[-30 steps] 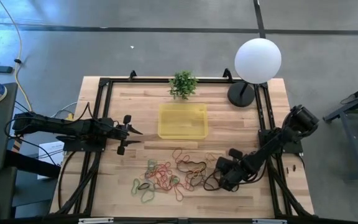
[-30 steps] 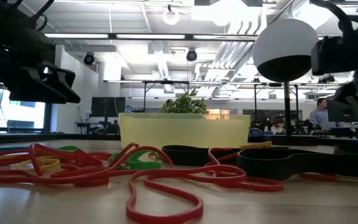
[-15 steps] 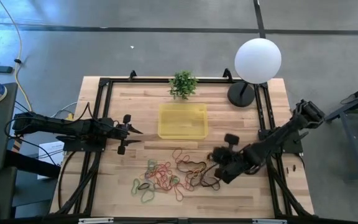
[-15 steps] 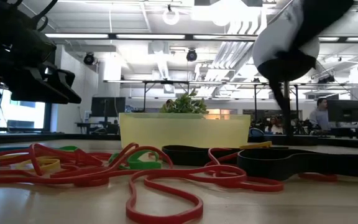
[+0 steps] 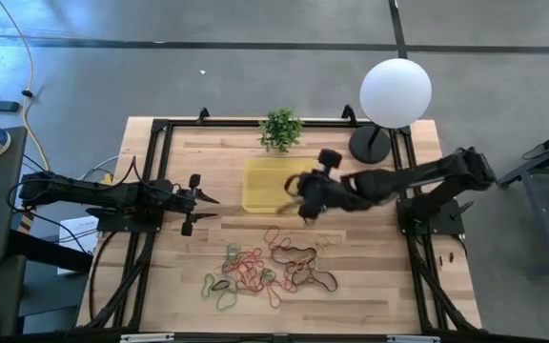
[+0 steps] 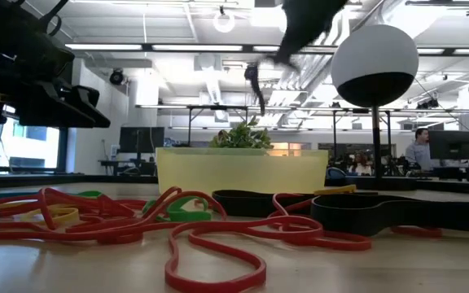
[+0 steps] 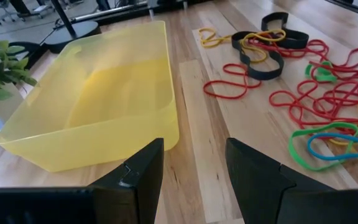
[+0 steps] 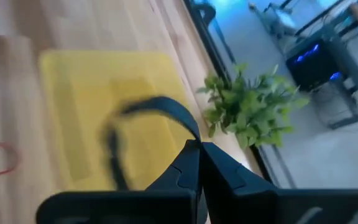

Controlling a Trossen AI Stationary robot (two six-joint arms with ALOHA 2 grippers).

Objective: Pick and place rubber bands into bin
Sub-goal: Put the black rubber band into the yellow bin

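Right end effector (image 5: 303, 198): over the right edge of the bin (image 5: 265, 198), fingers pinched together on a black rubber band (image 8: 143, 127), which dangles as a loop above the tray's floor.
Left end effector (image 5: 208, 211): hovers over the counter (image 5: 351, 286) just left of the bin, fingers (image 7: 253, 180) parted about halfway with nothing between them.
Bin: translucent yellow tray at mid-counter, in front of the small potted plant (image 5: 280, 129); no band lies on its floor.
Loose rubber bands (image 5: 270, 267): a tangle of red, green, orange, blue and black loops on the wood on the near side of the bin, apart from it.
Globe lamp (image 5: 395, 92): at the far right corner.
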